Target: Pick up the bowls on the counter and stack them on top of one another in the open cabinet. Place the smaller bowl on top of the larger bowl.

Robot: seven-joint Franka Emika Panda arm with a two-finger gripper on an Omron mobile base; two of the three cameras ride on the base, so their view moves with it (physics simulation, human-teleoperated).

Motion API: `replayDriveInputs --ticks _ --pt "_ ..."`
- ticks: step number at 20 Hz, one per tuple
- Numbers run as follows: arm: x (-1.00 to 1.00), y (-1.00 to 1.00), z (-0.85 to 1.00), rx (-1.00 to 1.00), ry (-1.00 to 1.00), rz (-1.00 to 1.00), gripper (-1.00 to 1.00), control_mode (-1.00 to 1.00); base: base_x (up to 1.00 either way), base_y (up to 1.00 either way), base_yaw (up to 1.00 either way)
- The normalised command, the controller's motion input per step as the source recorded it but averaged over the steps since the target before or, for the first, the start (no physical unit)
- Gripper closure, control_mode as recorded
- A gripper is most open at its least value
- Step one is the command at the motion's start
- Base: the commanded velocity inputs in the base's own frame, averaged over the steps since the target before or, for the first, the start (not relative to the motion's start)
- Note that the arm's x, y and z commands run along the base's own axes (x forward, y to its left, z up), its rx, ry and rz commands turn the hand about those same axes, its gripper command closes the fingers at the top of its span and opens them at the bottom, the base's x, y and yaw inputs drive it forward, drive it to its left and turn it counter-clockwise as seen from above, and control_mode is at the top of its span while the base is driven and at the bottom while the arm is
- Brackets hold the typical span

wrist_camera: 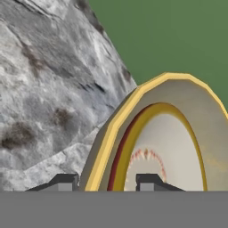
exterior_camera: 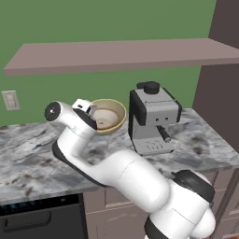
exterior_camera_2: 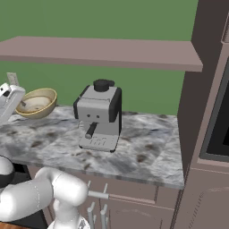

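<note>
My gripper [wrist_camera: 107, 180] is shut on the rim of the larger bowl [wrist_camera: 187, 89], one finger outside the wall and one inside. The deep yellow-tan bowl [exterior_camera: 108, 115] hangs tilted just above the back of the counter [exterior_camera: 37, 154], left of the coffee machine. From the right base view the bowl [exterior_camera_2: 38, 103] sits at the far left with the gripper [exterior_camera_2: 15, 100] beside it. Inside it lies a cream round with a red-gold ring; I cannot tell whether that is the smaller bowl. The open cabinet [exterior_camera: 121, 53] is a long mauve-brown shelf above.
A grey and black coffee machine [exterior_camera: 153, 119] stands on the counter to the right of the bowl. A wall outlet [exterior_camera: 10, 100] is on the green wall at left. A tall dark cabinet [exterior_camera_2: 210, 112] closes the right end.
</note>
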Motion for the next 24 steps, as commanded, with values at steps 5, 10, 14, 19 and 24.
replayDriveInputs --ticks 5,10,14,19,24 --pt "-0.33 0.00 0.46 0.01 -0.12 0.00 1.00 -1.00 0.00 0.00 0.00" --pt "-0.29 -0.05 0.46 0.02 -0.11 0.00 1.00 -1.00 0.00 0.00 0.00" --pt "-0.27 -0.13 0.45 0.03 -0.10 0.00 1.00 -1.00 0.00 0.00 0.00" --pt "-0.21 -0.14 0.42 0.04 -0.05 0.00 1.00 -1.00 0.00 0.00 0.00" --pt "-0.14 -0.19 0.42 0.04 -0.03 0.00 1.00 -1.00 0.00 0.00 0.00"
